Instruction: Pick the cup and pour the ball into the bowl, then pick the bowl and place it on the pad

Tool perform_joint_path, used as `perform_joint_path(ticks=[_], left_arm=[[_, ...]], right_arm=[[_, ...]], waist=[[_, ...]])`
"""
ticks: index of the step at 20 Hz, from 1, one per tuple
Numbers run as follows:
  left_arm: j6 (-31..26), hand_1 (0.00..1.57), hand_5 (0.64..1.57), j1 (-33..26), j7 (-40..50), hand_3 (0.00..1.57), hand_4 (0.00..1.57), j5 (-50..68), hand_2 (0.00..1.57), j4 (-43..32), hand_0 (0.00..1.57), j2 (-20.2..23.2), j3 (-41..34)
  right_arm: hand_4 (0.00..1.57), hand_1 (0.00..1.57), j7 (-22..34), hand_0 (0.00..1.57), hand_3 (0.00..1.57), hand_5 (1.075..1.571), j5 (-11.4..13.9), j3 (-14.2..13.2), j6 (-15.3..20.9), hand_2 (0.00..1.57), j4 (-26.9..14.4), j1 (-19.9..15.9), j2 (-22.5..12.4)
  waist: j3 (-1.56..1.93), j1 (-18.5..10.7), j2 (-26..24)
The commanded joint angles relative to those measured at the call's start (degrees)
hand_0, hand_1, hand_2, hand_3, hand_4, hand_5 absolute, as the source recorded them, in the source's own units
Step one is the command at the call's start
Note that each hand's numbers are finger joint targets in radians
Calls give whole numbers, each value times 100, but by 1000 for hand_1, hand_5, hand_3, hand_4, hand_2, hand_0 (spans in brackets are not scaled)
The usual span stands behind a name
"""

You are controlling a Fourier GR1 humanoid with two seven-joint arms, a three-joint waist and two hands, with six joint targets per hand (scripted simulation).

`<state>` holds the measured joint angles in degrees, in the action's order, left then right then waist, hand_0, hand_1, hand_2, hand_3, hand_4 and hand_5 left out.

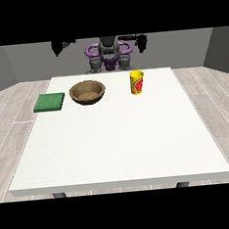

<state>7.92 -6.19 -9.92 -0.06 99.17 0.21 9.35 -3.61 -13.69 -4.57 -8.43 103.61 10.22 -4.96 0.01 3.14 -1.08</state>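
As both hands hang high near the robot's shoulders and touch nothing, I judge that the task is not yet begun. The tall yellow cup with a red label stands upright on the far part of the large white table, toward the view's right. The ball is not visible; I think it lies inside the cup, but this cannot be confirmed. The round brown wooden bowl stands to the view's left of the cup, apart from it, and it looks empty. The flat green square pad lies near the table's left edge, just beside the bowl but not touching it.

All steps are left: to take the cup, to pour into the bowl, then to carry the bowl onto the pad.

The hand at the view's right is above and behind the cup; the hand at the view's left is above the pad's side. Of both hands I cannot tell how the fingers lie.

Nothing stands between the cup and the bowl, nor between the bowl and the pad. The grey floor surrounds the table.
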Motion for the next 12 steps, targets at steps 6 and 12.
perform_joint_path(ticks=[6,12], left_arm=[[277,0,1494,836,-815,0,0,-337,0,-1366,0,-11,-232],[311,0,1473,1604,-1508,0,0,-138,0,-2348,0,214,-911]], right_arm=[[283,0,-812,0,0,1571,-50,-431,-744,0,-1017,-199,-346],[227,0,-1478,0,0,1571,-308,-1042,-1248,0,-1767,-668,-780]], waist=[[0,64,278],[1,138,724]])
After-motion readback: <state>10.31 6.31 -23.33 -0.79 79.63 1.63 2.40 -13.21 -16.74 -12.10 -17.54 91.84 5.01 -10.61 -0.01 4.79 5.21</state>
